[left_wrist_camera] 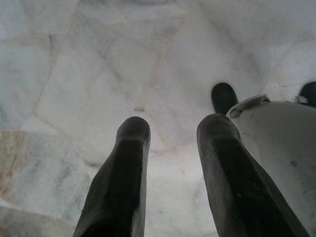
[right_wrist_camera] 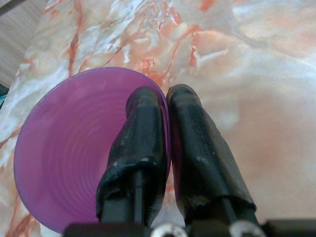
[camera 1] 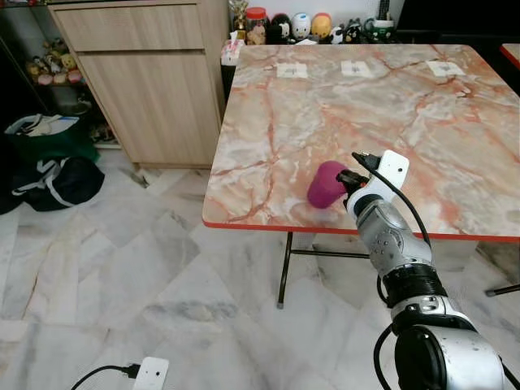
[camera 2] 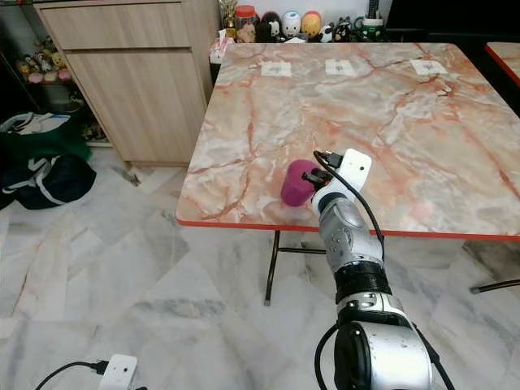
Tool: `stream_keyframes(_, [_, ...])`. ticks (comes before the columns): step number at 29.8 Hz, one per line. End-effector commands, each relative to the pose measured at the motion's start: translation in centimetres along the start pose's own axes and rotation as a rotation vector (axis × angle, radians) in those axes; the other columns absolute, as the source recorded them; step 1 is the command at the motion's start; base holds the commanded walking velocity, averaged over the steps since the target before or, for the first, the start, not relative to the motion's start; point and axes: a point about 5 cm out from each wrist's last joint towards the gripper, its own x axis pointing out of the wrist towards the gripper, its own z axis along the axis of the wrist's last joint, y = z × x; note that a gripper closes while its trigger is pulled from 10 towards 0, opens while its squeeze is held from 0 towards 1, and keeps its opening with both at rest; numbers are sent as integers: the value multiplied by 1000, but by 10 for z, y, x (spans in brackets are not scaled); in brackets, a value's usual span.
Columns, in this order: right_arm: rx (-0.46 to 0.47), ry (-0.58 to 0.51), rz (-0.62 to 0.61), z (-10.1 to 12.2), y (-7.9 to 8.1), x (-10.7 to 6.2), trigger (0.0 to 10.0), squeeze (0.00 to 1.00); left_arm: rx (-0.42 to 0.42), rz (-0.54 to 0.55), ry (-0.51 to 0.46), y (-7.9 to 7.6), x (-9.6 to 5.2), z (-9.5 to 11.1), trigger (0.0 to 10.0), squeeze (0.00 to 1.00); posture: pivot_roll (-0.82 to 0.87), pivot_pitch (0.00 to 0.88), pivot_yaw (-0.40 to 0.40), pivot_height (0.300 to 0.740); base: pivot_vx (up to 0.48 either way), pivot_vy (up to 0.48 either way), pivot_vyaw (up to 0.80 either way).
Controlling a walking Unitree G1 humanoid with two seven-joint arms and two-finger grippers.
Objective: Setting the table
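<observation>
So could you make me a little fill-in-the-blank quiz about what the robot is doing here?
1. The right gripper pinches the rim of a ____ cup.
2. One finger sits ____ the cup, the other outside.
3. The cup is near the edge of a ____-patterned table.
4. The left gripper hangs over the ____.

Missing words: purple; inside; marble; floor

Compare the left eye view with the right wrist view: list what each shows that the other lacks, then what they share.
Left eye view alone: most of the wooden cabinet, the figurines beyond the table's far edge, bags on the floor, and the white camera on the left gripper's wrist.
Right wrist view alone: the cup's hollow inside, with one finger in it and the other outside the rim.
Shared: the purple cup, the right gripper pinching it, and the marble table.
</observation>
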Motion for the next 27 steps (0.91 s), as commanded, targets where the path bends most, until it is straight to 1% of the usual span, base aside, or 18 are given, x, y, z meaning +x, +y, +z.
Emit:
stream_keyframes(1, [10, 13, -7, -4, 2, 0, 0, 0, -8, 9, 51, 5, -3, -13, 10000, 0, -44, 116, 41, 740, 0, 0, 0])
stream_keyframes(2, [10, 3, -12, -3, 2, 0, 0, 0, -7, 10, 53, 5, -3, -14, 10000, 0, -43, 116, 40, 740, 0, 0, 0])
stream_keyframes(3, [8, -41, -18, 1, 1, 0, 0, 0, -7, 13, 55, 6, -4, -14, 10000, 0, -43, 116, 40, 740, 0, 0, 0])
stream_keyframes(4, [8, -41, -18, 1, 1, 0, 0, 0, -7, 13, 55, 6, -4, -14, 10000, 0, -43, 116, 40, 740, 0, 0, 0])
stream_keyframes(5, [-10, -108, -13, 8, 2, -2, 0, 0, -8, 18, 58, 6, -4, -15, 10000, 0, -43, 116, 40, 740, 0, 0, 0])
stream_keyframes(8, [15, -243, 23, 21, 7, -8, 0, 0, -10, 24, 63, 8, -4, -17, 10000, 0, -43, 115, 38, 740, 0, 0, 0])
stream_keyframes(9, [5, -301, 37, 23, 9, -13, 0, 0, -11, 25, 66, 7, -5, -17, 10000, 0, -45, 116, 37, 740, 0, 0, 0])
stream_keyframes(11, [-21, -331, 37, 23, 9, -17, 0, 0, -11, 27, 68, 7, -5, -18, 10000, 0, -48, 118, 36, 740, 0, 0, 0])
stream_keyframes(12, [-34, -360, 32, 21, 7, -22, 392, 0, -15, 32, 68, 6, -5, -18, 10000, 0, -49, 121, 36, 740, 0, 0, 0])
stream_keyframes(14, [-41, -370, 25, 19, 6, -24, 392, 0, -18, 35, 68, 5, -5, -18, 10000, 0, -50, 121, 36, 740, 0, 0, 0])
stream_keyframes(15, [-67, -394, 1, 17, 1, -29, 10000, 0, -20, 35, 67, 5, -5, -18, 10000, 0, -52, 122, 35, 740, 0, 0, 0])
stream_keyframes(17, [-112, -433, -27, 15, -5, -36, 10000, 0, -16, 31, 69, 4, -5, -19, 10000, 0, -56, 120, 35, 740, 0, 0, 0])
stream_keyframes(19, [-109, -448, -38, 13, -10, -41, 10000, 0, -11, 32, 66, 4, -5, -18, 10000, 0, -64, 120, 35, 740, 0, 0, 0])
stream_keyframes(23, [-104, -453, -42, 13, -12, -43, 10000, 0, -1, 32, 65, 4, -5, -18, 10000, 0, -66, 118, 34, 740, 0, 0, 0])
stream_keyframes(27, [-127, -454, -45, 10, -16, -49, 10000, 0, 21, 30, 64, 5, -5, -19, 10000, 0, -78, 106, 34, 740, 0, -472, 0])
